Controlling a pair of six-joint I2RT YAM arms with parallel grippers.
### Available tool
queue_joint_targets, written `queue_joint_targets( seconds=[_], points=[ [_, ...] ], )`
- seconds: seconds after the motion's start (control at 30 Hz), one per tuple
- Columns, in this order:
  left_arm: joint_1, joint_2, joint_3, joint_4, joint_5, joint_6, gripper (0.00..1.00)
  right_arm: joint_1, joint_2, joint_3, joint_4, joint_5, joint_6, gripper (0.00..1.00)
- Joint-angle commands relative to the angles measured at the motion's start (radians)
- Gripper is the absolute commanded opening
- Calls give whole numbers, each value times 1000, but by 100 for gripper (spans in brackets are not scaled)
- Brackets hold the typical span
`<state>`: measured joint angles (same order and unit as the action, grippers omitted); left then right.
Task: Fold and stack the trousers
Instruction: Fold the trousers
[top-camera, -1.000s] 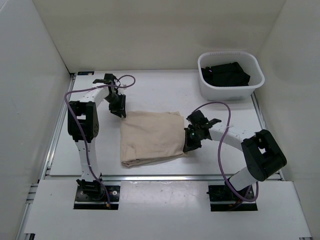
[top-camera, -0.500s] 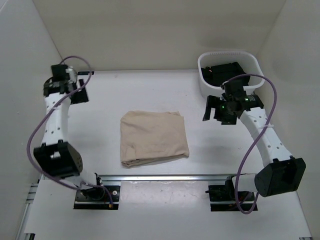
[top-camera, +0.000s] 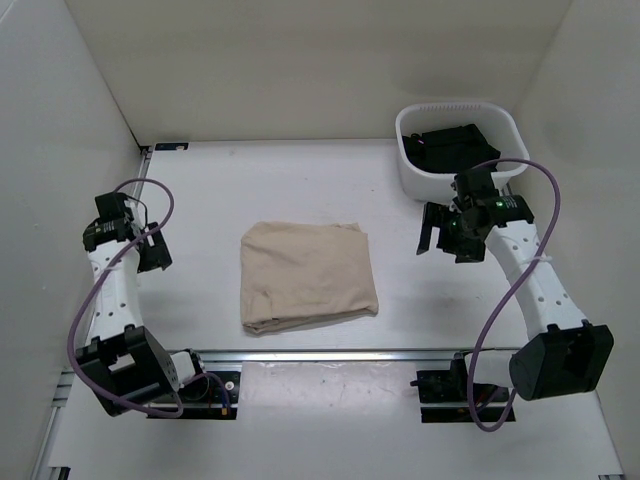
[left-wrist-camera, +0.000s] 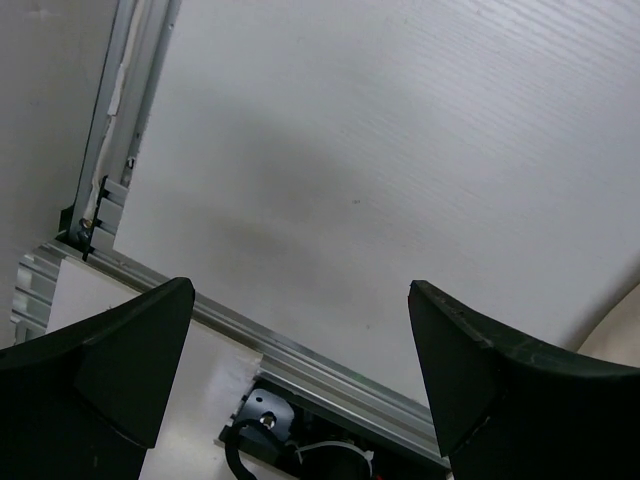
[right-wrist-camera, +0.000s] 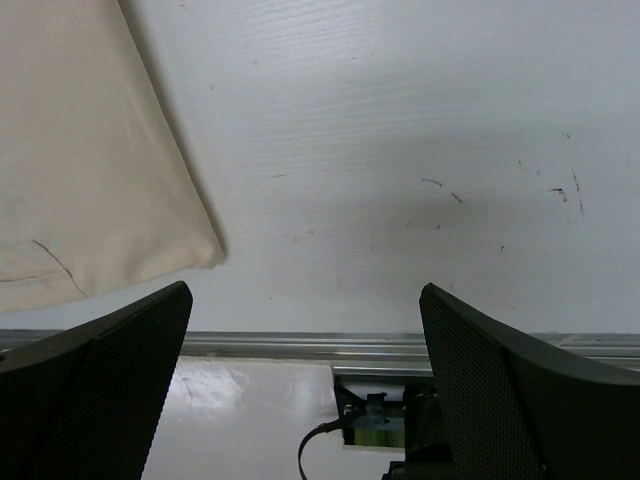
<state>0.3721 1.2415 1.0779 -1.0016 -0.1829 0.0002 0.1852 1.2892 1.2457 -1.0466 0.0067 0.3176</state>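
Trousers, light beige soft cotton folded into a wrinkled rectangle (top-camera: 308, 277), are in neither grip: the left gripper (top-camera: 152, 253) and right gripper (top-camera: 433, 232) both stand wide open and empty above the white table (top-camera: 300, 180). Trouble from here would be a one-sided pinch dragging the top layers and undoing the fold (the near edge looks loose). The cloth lies mid-table between the two, well apart from the left, nearer the right, with a white plastic basket (top-camera: 455, 106) of dark clothing beyond
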Motion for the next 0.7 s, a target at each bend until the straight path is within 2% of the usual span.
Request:
queue_joint_targets(
  seconds=[0.0, 0.57, 0.67],
  points=[
    [10, -65, 17, 29, 25, 0, 100, -3, -59, -28, -6, 22, -17, 99],
    [10, -83, 7, 20, 54, 0, 100, -3, -111, -84, 3, 44, -17, 99],
    [10, -93, 7, 20, 63, 0, 100, -3, -134, -94, 57, 35, -17, 99]
  ],
)
